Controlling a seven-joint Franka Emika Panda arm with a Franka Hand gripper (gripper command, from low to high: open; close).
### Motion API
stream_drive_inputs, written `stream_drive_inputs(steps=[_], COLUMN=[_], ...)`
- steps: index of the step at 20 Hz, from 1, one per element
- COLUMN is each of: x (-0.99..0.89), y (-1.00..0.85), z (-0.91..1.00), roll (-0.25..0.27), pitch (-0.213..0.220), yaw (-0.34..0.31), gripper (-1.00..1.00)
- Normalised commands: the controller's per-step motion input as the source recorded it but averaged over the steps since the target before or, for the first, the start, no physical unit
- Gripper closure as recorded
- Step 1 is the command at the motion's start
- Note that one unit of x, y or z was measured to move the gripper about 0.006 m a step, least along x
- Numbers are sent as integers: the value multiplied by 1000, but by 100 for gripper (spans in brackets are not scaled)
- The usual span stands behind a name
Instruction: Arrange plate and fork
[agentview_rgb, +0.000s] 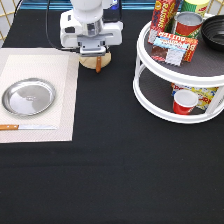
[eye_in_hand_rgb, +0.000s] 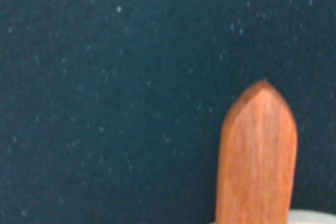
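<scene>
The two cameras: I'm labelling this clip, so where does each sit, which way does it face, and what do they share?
Exterior view: fixed above the table's near side, looking down across it at the plate, placemat and tiered stand; shows the gripper at the top, down over the fork.
Wrist view: on the hand, facing the black cloth; no robot parts show.
Shared: the fork's wooden handle.

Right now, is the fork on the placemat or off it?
Off it: the fork lies on the wooden disc under the hand, beyond the placemat.
</scene>
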Motion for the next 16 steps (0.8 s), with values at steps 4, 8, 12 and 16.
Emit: stream_drive_inputs(steps=[4, 8, 12, 16], x=[-231, -411, -306, -211], y=[74, 191, 231, 128], z=[-365, -371, -109, -111], roll=[0, -2, -12, -25], pitch=[-75, -67, -56, -70], yaw=[0, 0, 0, 0], gripper=[-100, -100, -100, -100])
